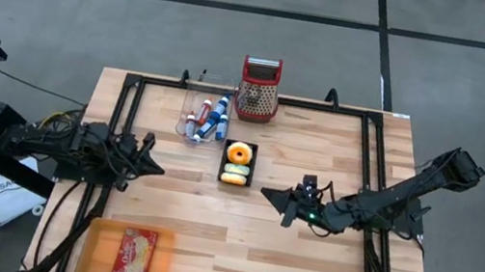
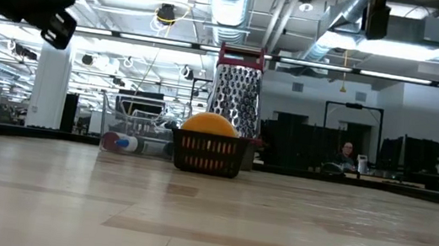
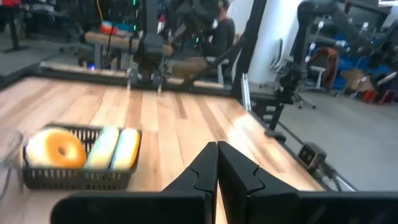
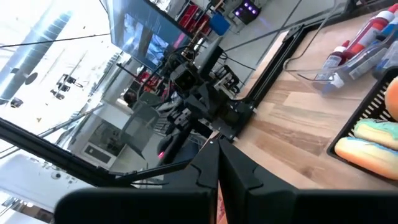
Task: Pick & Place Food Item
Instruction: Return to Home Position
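Going home works best slow and high, so no arm bumps a bin. Both the left gripper and right gripper are closed, holding nothing. The bottles lie in the clear bin beside the black bin.

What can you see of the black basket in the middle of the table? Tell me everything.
The black basket is a small, low rectangular tray with open lattice walls, wire or plastic by its look. It sits flat on the wooden table near the middle, with a gap to the grater behind it and the transparent bin close by one corner. It holds an orange ring donut at the grater end and two pale oblong pastries side by side.
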